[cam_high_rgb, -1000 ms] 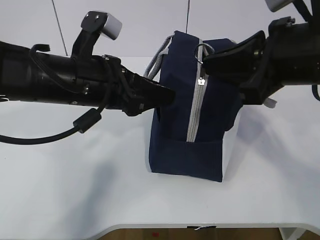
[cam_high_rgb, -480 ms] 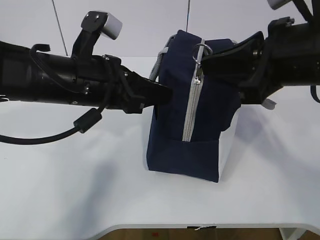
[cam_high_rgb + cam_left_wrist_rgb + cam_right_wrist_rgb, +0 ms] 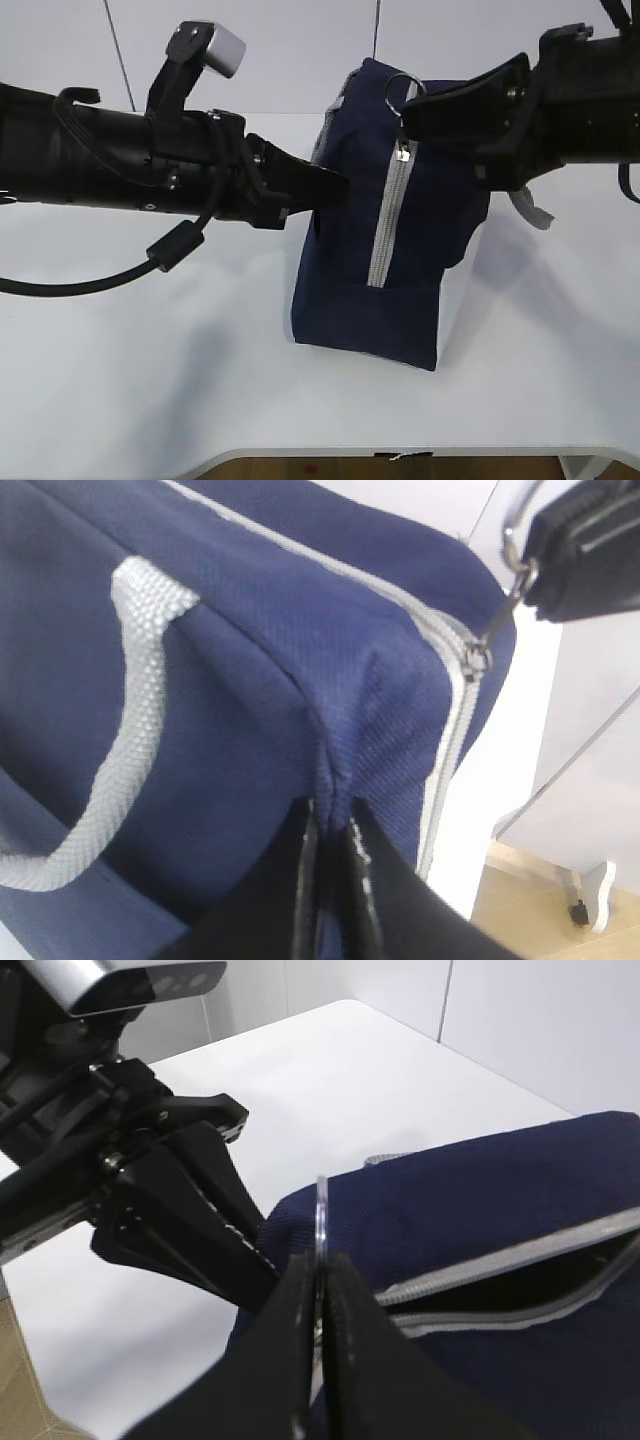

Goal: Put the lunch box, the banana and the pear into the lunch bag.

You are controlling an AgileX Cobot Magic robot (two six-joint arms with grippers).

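No text, label, brand, number or sign can be read in any of the three views. The lunch bag (image 3: 400, 250) shows plain navy fabric, a grey zipper and a blank white side panel, with no printing on any visible face. The black arms and the silver camera housing (image 3: 205, 45) on the left arm carry no legible markings. The white tabletop (image 3: 150, 380) is unmarked.
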